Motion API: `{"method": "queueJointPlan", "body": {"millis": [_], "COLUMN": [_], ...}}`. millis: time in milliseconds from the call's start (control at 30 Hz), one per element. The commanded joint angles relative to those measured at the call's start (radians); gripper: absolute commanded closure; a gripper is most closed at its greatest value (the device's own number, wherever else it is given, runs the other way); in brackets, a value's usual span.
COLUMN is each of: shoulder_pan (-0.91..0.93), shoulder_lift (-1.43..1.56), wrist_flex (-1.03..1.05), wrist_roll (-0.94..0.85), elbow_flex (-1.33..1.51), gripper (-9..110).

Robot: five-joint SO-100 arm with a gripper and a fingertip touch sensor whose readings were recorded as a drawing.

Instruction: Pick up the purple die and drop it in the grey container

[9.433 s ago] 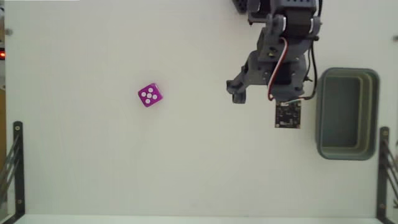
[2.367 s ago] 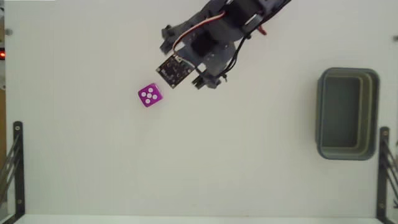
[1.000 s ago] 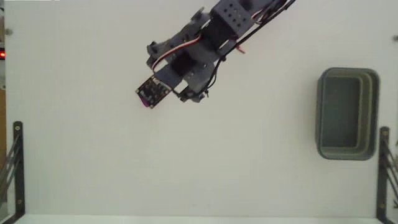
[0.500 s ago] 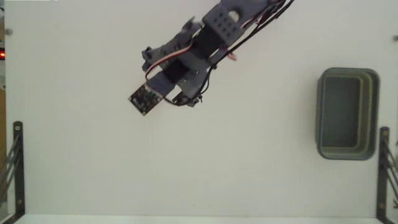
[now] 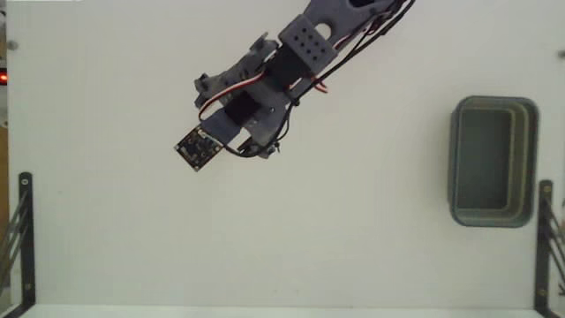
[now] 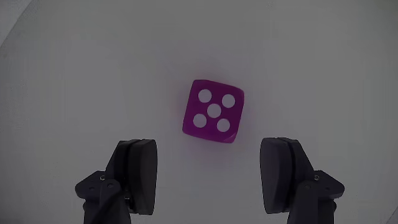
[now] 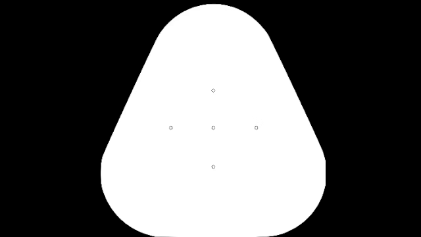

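The purple die [image 6: 213, 112] lies on the white table with five white pips up. In the wrist view it sits just ahead of my gripper [image 6: 211, 171], centred on the gap between the two dark fingers [image 6: 138, 174], which stand wide apart with nothing touching them. In the fixed view the die is hidden under the arm [image 5: 265, 88], which reaches down-left from the top edge. The grey container [image 5: 455, 163] stands empty at the right side of the table, far from the arm.
A small black circuit board [image 5: 198, 147] rides at the arm's tip. Black metal brackets stand at the left [image 5: 25, 238] and right [image 5: 543, 238] table edges. A red light [image 5: 3, 78] glows at the left edge.
The arm has swung from near the container to the left, then reached down-left over the die, which it now covers in the fixed view. The die has not moved.
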Motion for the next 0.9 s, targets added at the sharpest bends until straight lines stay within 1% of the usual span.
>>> {"method": "queueJointPlan", "body": {"millis": [0, 867], "shoulder_pan": [0.013, 0.013], "shoulder_lift": [0.011, -0.142], "wrist_flex": [-0.021, -0.053], "wrist_roll": [0.005, 0.005], "elbow_flex": [-0.059, -0.180], "gripper": [-9, -9]}}
